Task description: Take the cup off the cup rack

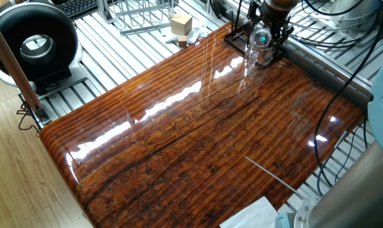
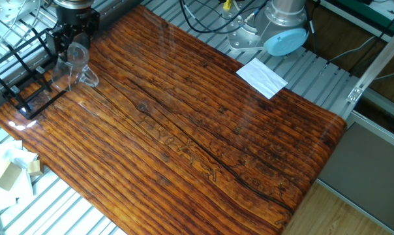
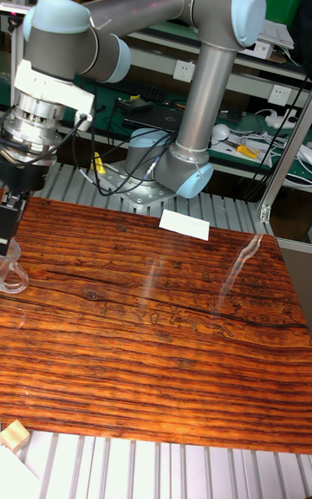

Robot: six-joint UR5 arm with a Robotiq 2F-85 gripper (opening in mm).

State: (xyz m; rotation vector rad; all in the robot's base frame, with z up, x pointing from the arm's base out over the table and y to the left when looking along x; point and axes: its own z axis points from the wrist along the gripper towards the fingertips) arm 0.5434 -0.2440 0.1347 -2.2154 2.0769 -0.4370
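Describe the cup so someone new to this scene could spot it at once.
Find the wooden table and follow it to the corner where the gripper hangs. The cup sits just under it, beside the cup rack. It is the only clear glass thing there, with a loop handle; the rack is black wire.
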